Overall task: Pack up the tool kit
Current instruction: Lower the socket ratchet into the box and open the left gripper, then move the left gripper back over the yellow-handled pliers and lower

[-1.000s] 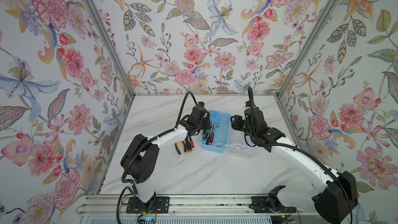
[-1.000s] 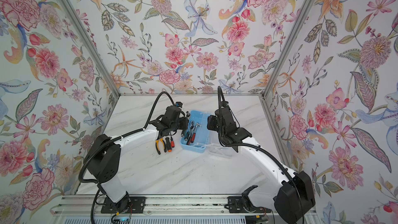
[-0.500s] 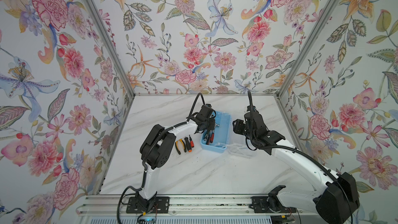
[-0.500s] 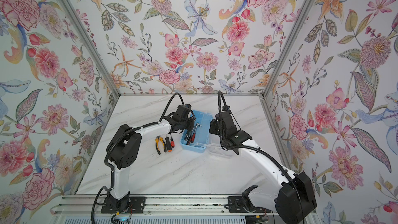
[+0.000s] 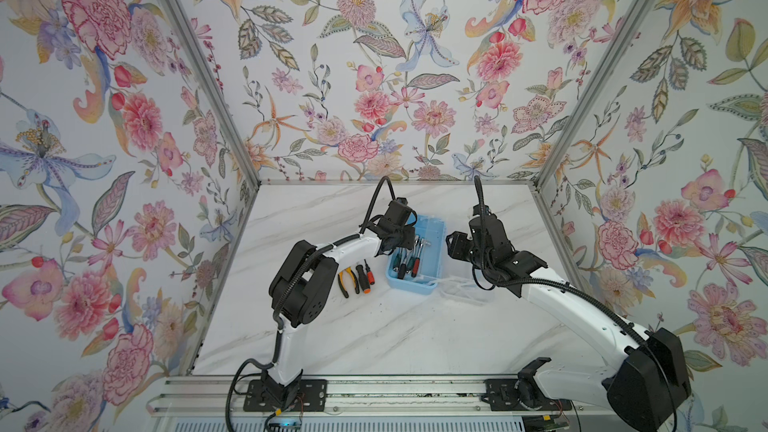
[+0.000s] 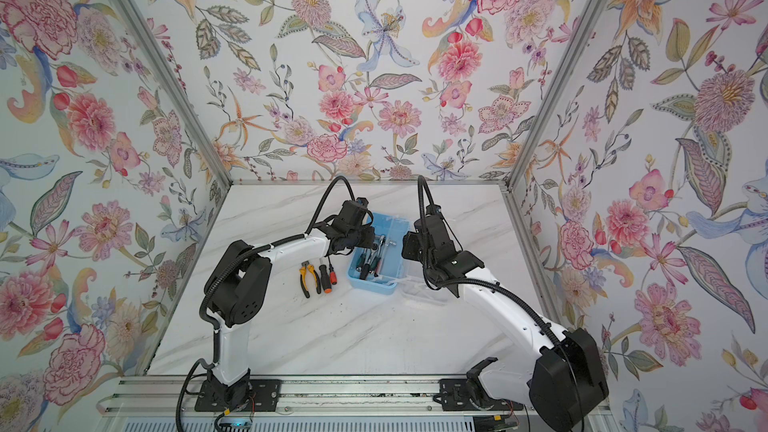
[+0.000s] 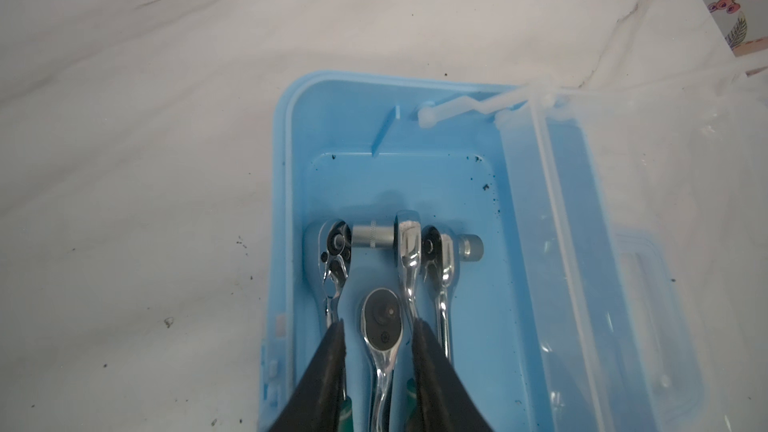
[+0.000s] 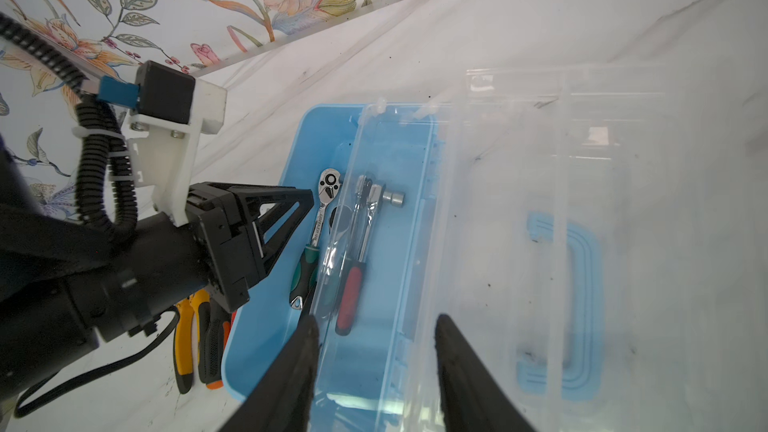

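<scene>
The blue tool box (image 5: 409,286) (image 6: 370,288) stands mid-table with several ratchets in it. Its clear lid (image 5: 463,290) (image 8: 519,201) hangs off the right side, partly raised. My left gripper (image 5: 405,238) (image 7: 378,326) hovers over the box's left half, open by a narrow gap. A chrome ratchet (image 7: 380,309) lies on the box floor between its fingers, which do not touch it. My right gripper (image 5: 452,243) (image 8: 376,322) is open above the lid's near edge. That edge runs close by one finger, and I cannot tell whether they touch.
Yellow-handled pliers (image 5: 344,280) (image 6: 306,278) and two black-and-orange screwdrivers (image 5: 362,278) (image 6: 326,278) lie on the marble table left of the box, under the left forearm. Flowered walls close the back and both sides.
The left gripper has come down a little at the box, and its jaws have parted from shut. The right arm has hardly moved.
</scene>
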You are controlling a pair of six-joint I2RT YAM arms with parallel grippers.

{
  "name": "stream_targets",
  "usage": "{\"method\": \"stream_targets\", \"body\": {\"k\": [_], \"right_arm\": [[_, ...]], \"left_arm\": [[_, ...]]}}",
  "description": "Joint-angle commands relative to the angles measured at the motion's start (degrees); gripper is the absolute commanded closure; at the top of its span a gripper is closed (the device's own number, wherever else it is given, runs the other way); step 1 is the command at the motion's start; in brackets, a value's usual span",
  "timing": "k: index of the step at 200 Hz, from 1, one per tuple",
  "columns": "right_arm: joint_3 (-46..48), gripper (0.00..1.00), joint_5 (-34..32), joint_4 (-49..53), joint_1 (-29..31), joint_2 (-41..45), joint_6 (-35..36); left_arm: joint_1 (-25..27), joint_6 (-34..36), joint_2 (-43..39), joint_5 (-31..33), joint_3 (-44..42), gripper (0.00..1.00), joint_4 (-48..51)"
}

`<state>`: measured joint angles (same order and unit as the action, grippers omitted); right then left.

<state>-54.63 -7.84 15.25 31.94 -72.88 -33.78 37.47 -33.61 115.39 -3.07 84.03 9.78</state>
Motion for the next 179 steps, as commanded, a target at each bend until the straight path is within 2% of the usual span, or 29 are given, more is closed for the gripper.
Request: {"method": "stream_targets", "body": {"k": [1, 26, 67, 91, 147, 179], "right_arm": [[-4.0, 0.53, 2.6, 2.9, 0.4, -2.3, 3.2], [-7.6, 0.52, 1.6, 5.4, 3.4, -5.2, 5.9], [-11.9, 0.45, 5.3, 5.4, 8.1, -11.5, 6.2], [-13.7, 0.45, 6.6, 5.2, 9.8, -14.8, 6.0], [-16.2, 0.45, 9.0, 4.8, 10.8, -18.7, 5.9], [-16.8, 0.45, 9.2, 4.8, 10.9, -19.6, 6.4]], "left_arm": [[-1.5, 0.6, -6.3, 3.1, -2.9, 0.68, 0.4], [-4.8, -0.7, -12.0, 4.4, -10.0, 0.68, -0.3], [-10.5, -1.5, -21.6, 7.7, -22.2, 0.65, 1.4], [-12.8, -1.9, -25.4, 8.8, -27.7, 0.62, 3.2], [-13.0, -4.4, -33.5, 9.7, -38.2, 0.59, 6.9], [-13.0, -5.5, -35.0, 8.9, -41.4, 0.59, 6.6]]}}
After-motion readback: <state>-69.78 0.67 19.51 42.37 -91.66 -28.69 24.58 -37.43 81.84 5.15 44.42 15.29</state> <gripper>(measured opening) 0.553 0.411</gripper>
